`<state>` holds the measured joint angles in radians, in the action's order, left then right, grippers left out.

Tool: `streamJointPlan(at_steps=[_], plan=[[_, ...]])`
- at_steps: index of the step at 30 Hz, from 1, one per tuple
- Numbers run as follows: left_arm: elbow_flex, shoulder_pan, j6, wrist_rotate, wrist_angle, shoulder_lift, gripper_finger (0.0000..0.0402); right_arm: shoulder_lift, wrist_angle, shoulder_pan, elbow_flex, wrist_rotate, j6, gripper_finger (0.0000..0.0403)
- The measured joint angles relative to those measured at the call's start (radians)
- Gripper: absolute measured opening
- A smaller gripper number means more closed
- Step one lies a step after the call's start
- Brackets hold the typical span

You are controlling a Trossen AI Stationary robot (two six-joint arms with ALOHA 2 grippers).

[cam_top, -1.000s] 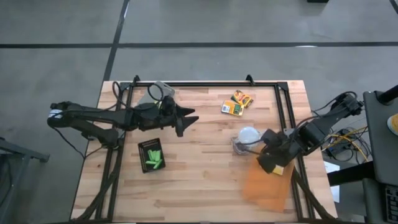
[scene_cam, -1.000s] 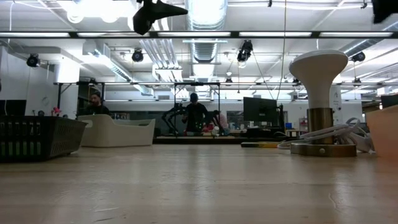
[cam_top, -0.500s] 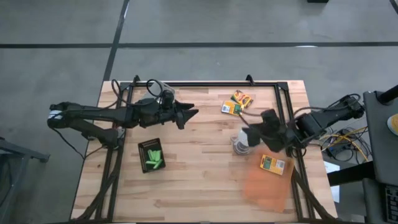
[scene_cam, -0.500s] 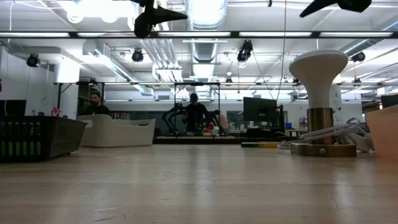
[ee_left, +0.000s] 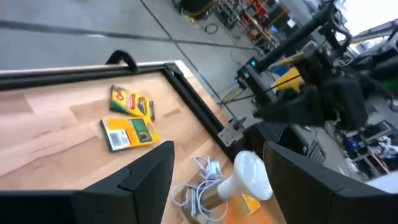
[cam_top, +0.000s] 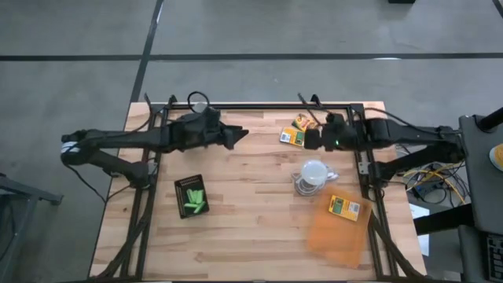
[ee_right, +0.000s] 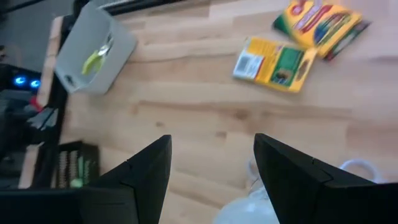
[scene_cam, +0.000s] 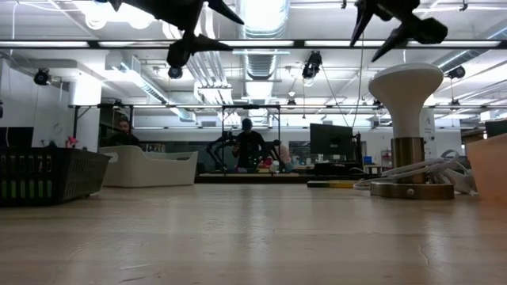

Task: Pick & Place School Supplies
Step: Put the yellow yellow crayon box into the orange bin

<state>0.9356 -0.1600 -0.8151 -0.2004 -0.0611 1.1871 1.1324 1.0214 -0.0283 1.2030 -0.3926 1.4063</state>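
- Since half a second ago, the right gripper [cam_top: 311,138] has swung toward the table's far edge, fingers spread and empty, beside two orange-yellow boxes [cam_top: 300,131].
- Left gripper [cam_top: 236,135] hovers open, empty.
- Third box [cam_top: 346,207] lies on the orange sheet [cam_top: 334,236].
- Green sticks [cam_top: 194,201] sit in the black tray [cam_top: 191,196].
- Label writing unreadable.

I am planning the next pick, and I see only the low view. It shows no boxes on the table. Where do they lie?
Observer: One box and a second box lie side by side on the bare wood, close to the right gripper.
Operator: Is there another one?
Observer: Yes, a third box lies on the orange sheet, beside the lamp.
Operator: Does the right gripper hold anything?
Observer: No. The right wrist view shows its fingers open and empty.
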Motion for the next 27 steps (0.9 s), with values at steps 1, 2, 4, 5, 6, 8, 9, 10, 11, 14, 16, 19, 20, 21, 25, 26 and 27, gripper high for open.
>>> streamJointPlan(at_steps=[1,2,4,5,6,8,9,10,11,14,16,19,20,21,25,26,27], plan=[[0.000,-0.015,-0.004,0.025,0.000,0.004,0.0252,0.000,0.000,-0.031,0.000,0.011,-0.023,0.0226],[0.000,-0.030,-0.007,0.045,0.001,0.010,0.0252,0.000,-0.001,-0.062,0.000,0.029,-0.044,0.0226],[0.000,-0.059,-0.007,0.067,0.000,0.025,0.0252,0.000,-0.002,-0.121,-0.002,0.076,-0.088,0.0226],[0.000,-0.074,-0.006,0.073,-0.003,0.035,0.0252,0.000,-0.003,-0.149,-0.006,0.103,-0.109,0.0226],[0.000,-0.091,-0.002,0.083,-0.003,0.045,0.0252,0.000,-0.004,-0.175,-0.013,0.127,-0.127,0.0226],[-0.001,-0.123,0.011,0.119,-0.018,0.074,0.0252,0.000,-0.007,-0.221,-0.030,0.159,-0.158,0.0226],[-0.001,-0.142,0.027,0.151,-0.036,0.091,0.0252,0.001,-0.008,-0.243,-0.038,0.169,-0.171,0.0226],[0.000,-0.159,0.047,0.190,-0.055,0.108,0.0252,0.001,-0.011,-0.263,-0.047,0.178,-0.181,0.0226],[0.000,-0.174,0.069,0.230,-0.078,0.126,0.0252,0.001,-0.016,-0.282,-0.056,0.187,-0.187,0.0226],[0.008,-0.217,0.111,0.340,-0.168,0.187,0.0252,0.001,-0.071,-0.325,-0.103,0.217,-0.206,0.0226],[0.014,-0.240,0.127,0.379,-0.211,0.231,0.0252,0.001,-0.127,-0.346,-0.143,0.236,-0.213,0.0226],[0.035,-0.278,0.126,0.390,-0.221,0.297,0.0252,0.008,-0.200,-0.368,-0.206,0.250,-0.205,0.0226],[0.047,-0.291,0.121,0.392,-0.226,0.321,0.0252,0.012,-0.217,-0.378,-0.226,0.261,-0.206,0.0226],[0.055,-0.303,0.114,0.398,-0.225,0.345,0.0252,0.018,-0.228,-0.386,-0.246,0.268,-0.206,0.0226],[0.103,-0.336,0.127,0.483,-0.220,0.438,0.0252,0.034,-0.301,-0.415,-0.302,0.289,-0.181,0.0226],[0.118,-0.341,0.139,0.515,-0.221,0.458,0.0252,0.039,-0.319,-0.421,-0.310,0.289,-0.179,0.0226],[0.131,-0.346,0.149,0.546,-0.225,0.476,0.0252,0.043,-0.339,-0.427,-0.316,0.289,-0.178,0.0226]])
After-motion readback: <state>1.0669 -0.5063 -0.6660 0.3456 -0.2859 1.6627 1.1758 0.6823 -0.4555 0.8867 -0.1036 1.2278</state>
